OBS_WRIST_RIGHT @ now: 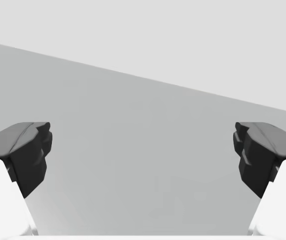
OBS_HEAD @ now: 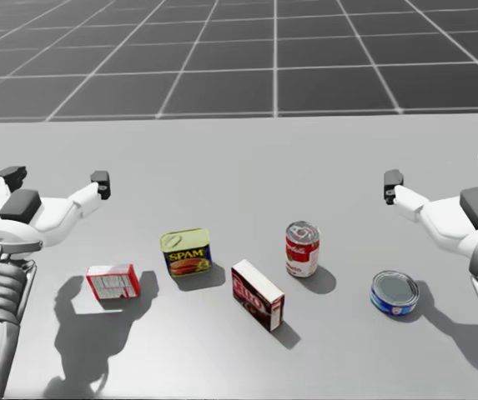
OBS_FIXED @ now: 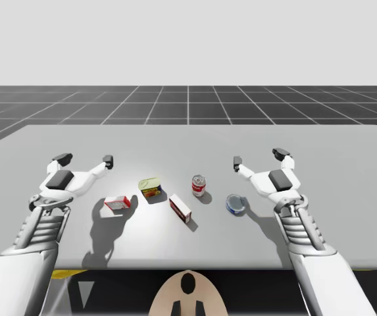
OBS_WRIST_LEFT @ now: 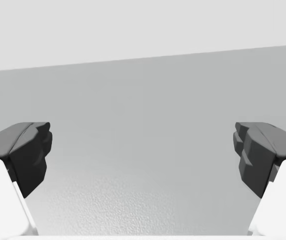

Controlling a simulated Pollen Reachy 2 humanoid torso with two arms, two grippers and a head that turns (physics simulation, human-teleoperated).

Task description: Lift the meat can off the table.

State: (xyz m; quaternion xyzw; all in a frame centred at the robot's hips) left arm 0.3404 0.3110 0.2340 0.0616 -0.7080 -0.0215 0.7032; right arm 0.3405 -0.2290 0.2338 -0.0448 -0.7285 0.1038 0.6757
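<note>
The approach is not yet beginning: my left gripper [OBS_FIXED: 85, 159] and right gripper [OBS_FIXED: 259, 157] are hovering wide open, holding nothing. The meat can [OBS_HEAD: 187, 252] is standing left of centre on the table [OBS_HEAD: 239, 167], right of a small red box [OBS_HEAD: 112, 282]. Next, I judge, the left gripper needs lowering astride it.

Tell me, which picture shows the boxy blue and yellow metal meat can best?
The head view: the boxy blue and yellow metal meat can sits near, with its top and front both plain to see. The high view shows it smaller. Both wrist views face the grey table.
</note>
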